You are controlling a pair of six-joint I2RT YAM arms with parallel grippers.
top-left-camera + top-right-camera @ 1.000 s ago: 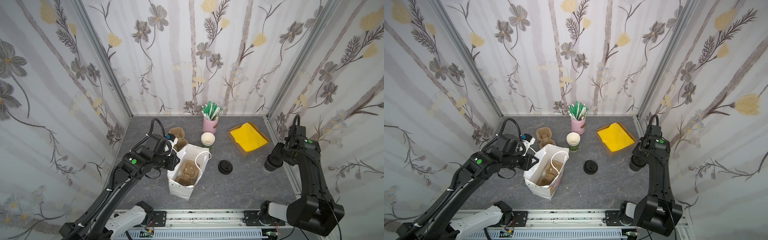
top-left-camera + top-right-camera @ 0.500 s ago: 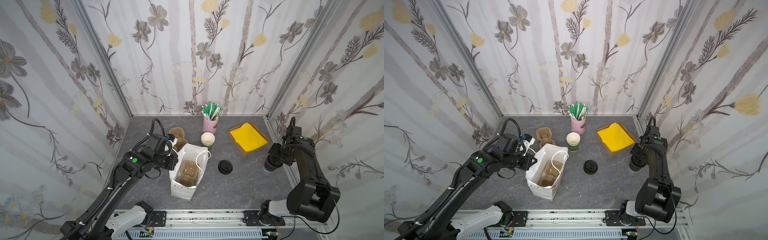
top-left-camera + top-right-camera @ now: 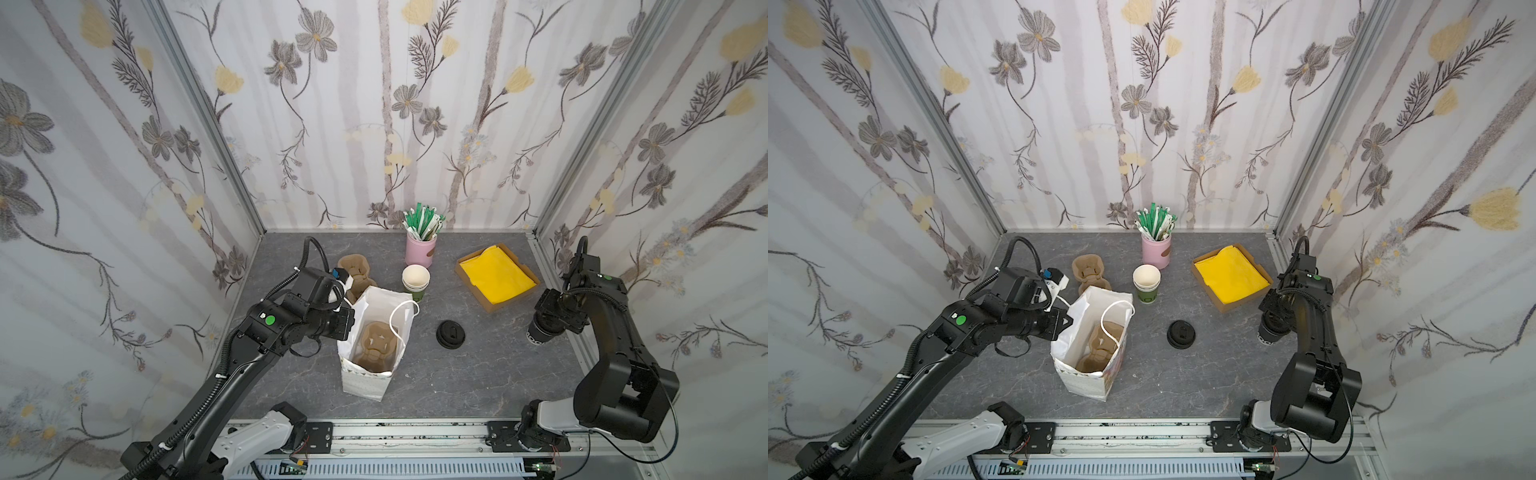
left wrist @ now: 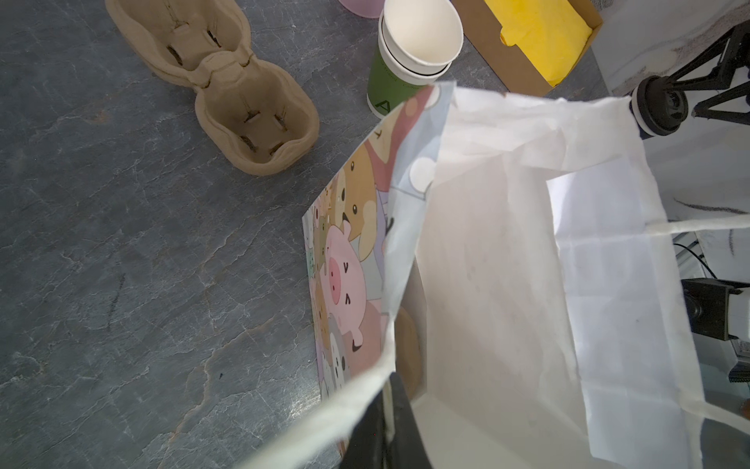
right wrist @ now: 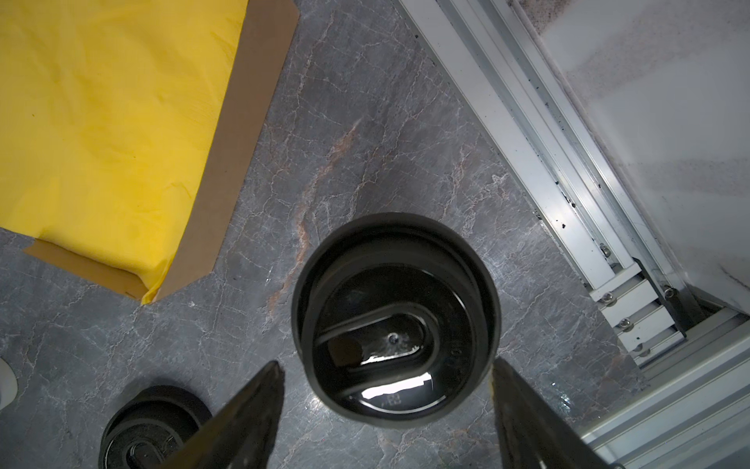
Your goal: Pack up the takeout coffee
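Note:
The takeout coffee (image 5: 395, 320) is a small cup under a black domed lid. It stands near the table's right edge in both top views (image 3: 539, 336) (image 3: 1268, 336). My right gripper (image 5: 385, 363) is open just above it, one finger on each side of the lid, with gaps showing on both sides. The paper bag (image 3: 365, 386), white inside with cartoon animals outside, stands open at the middle left with a brown pulp carrier (image 3: 376, 343) inside. My left gripper (image 4: 387, 422) is shut on the bag's rim (image 4: 391, 325) at its left side.
A second pulp carrier (image 3: 353, 272) lies behind the bag. A stack of lidless cups (image 3: 415, 282) stands beside a pink holder of stirrers (image 3: 422, 249). A loose black lid (image 3: 451, 333) lies mid-table. A cardboard tray of yellow napkins (image 3: 496, 276) sits at the back right, with the aluminium rail (image 5: 568, 203) beside the coffee.
My left gripper has closed on the bag's rim. The right arm's elbow has moved while its gripper stayed over the coffee.

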